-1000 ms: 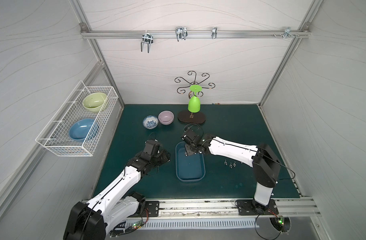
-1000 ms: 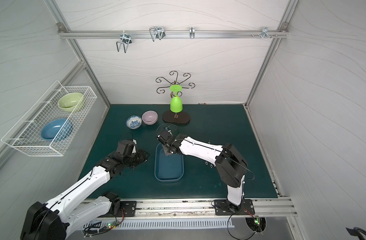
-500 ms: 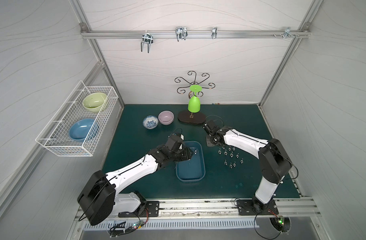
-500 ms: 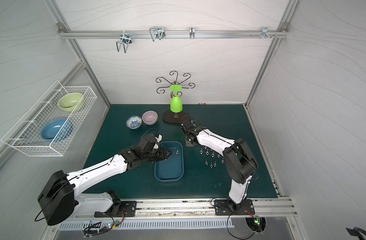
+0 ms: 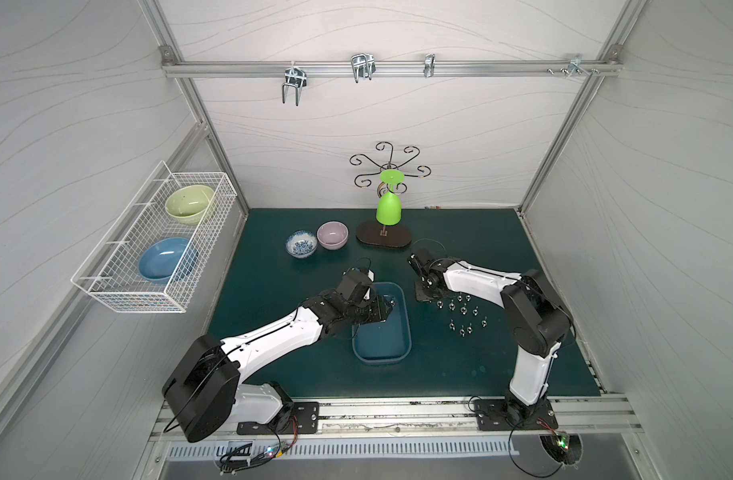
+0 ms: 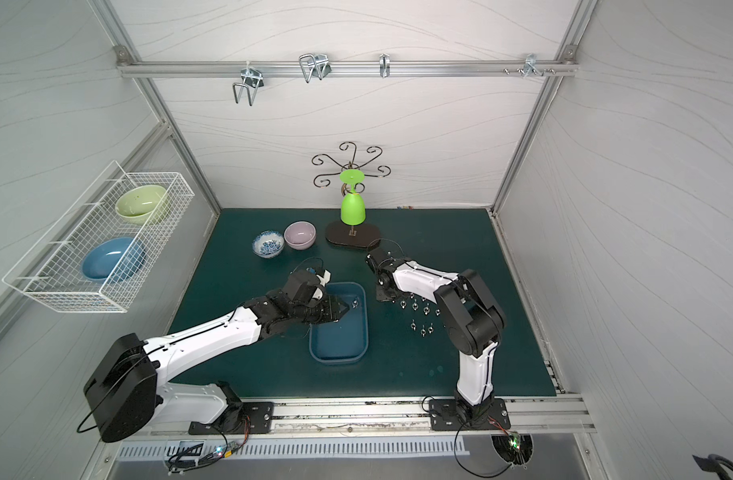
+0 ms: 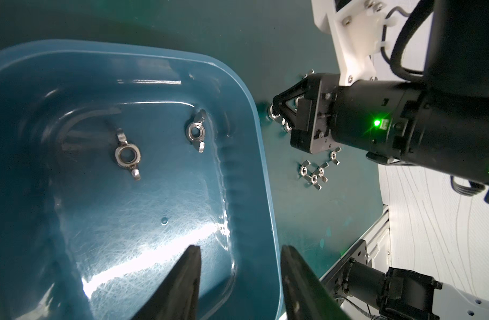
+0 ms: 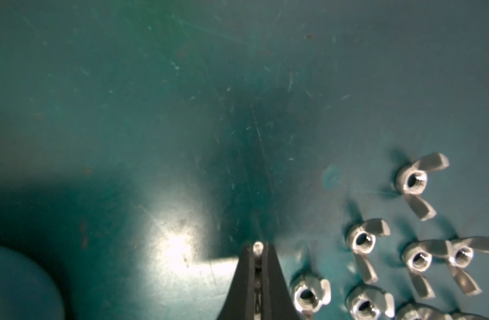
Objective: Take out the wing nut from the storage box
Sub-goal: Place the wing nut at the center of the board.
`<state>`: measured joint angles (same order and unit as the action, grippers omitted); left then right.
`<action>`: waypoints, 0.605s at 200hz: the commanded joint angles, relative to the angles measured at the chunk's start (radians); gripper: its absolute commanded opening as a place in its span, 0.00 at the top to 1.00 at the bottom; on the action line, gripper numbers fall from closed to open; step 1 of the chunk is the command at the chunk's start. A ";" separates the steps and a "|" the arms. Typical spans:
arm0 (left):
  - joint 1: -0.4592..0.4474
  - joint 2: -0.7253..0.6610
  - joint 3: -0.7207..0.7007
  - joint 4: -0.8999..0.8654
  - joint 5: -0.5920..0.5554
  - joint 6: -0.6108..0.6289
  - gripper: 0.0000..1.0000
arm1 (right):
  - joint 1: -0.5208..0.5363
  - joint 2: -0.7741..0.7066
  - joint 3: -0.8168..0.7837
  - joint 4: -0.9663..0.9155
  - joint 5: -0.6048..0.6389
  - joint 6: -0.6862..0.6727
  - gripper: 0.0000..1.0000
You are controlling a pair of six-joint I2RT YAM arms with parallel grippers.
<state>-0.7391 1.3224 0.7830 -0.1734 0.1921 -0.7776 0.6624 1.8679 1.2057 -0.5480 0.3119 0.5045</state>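
Now your right gripper (image 8: 258, 249) has left the shallow blue plastic storage box (image 7: 264, 166), clamped on a silver metal wing nut (image 8: 257, 246); your left gripper (image 7: 240, 248), half open, moves in, two more wing nuts (image 7: 137, 156) (untouched) ahead of its fingers.

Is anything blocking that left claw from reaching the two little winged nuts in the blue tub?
Nothing visible does. The left gripper hangs open above the storage box. Only bare box floor lies between its fingertips and the first wing nut or the second wing nut, which lie apart.
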 commanded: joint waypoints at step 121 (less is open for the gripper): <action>-0.005 -0.068 0.051 -0.055 -0.084 0.035 0.49 | 0.042 -0.111 0.015 -0.006 0.044 -0.065 0.72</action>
<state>-0.7406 1.3102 0.7830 -0.1898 0.1761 -0.7761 0.6685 1.8332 1.2030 -0.5407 0.3096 0.4732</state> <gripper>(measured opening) 0.513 0.278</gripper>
